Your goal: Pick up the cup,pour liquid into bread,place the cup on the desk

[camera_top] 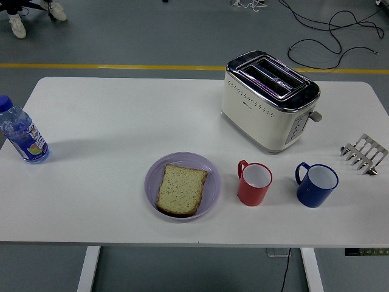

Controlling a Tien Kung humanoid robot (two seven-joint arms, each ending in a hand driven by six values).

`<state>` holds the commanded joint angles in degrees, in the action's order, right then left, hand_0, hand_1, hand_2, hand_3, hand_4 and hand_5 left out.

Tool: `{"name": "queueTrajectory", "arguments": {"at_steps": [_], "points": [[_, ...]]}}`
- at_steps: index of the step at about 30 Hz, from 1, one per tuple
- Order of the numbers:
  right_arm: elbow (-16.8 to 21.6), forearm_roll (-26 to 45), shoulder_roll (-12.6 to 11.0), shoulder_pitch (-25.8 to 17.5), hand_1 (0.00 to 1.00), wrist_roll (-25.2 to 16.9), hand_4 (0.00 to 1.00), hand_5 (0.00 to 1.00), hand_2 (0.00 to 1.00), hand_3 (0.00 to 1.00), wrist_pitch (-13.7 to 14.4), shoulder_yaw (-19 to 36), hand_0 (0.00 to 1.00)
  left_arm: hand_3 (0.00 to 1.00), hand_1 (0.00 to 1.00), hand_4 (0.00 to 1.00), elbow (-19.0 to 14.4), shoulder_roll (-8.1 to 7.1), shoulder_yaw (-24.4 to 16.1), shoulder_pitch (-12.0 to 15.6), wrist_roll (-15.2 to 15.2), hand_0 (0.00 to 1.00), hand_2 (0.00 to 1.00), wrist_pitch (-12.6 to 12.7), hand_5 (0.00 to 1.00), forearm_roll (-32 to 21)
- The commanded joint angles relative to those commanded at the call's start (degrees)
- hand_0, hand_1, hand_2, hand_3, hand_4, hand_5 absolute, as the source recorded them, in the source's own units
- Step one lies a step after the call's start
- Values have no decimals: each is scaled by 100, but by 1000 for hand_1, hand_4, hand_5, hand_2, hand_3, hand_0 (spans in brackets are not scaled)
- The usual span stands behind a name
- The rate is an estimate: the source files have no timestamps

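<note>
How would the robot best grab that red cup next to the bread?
Probably around the body of the red cup, coming in from its right. It stands upright with its handle pointing left toward the plate, so the right wall is bare. The gap to the blue cup leaves room for fingers.

Neither of the robot's black arms nor its five-fingered hands appears in the head view, at the left, right or near edge.
</note>
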<state>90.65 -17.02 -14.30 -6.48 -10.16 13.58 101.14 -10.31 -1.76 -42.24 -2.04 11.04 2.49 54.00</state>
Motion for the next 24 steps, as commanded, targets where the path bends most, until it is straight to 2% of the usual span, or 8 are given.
{"name": "queueTrajectory", "arguments": {"at_steps": [10,24], "points": [[-307,547,59,0,600,396,549,75,642,596,-258,266,654,617,702,362,0,11,71,42,-5,657,724,-5,927,-64],[-671,699,106,209,593,477,526,63,637,595,-241,282,649,618,703,364,0,11,25,74,-3,658,723,-14,925,-108]]}}
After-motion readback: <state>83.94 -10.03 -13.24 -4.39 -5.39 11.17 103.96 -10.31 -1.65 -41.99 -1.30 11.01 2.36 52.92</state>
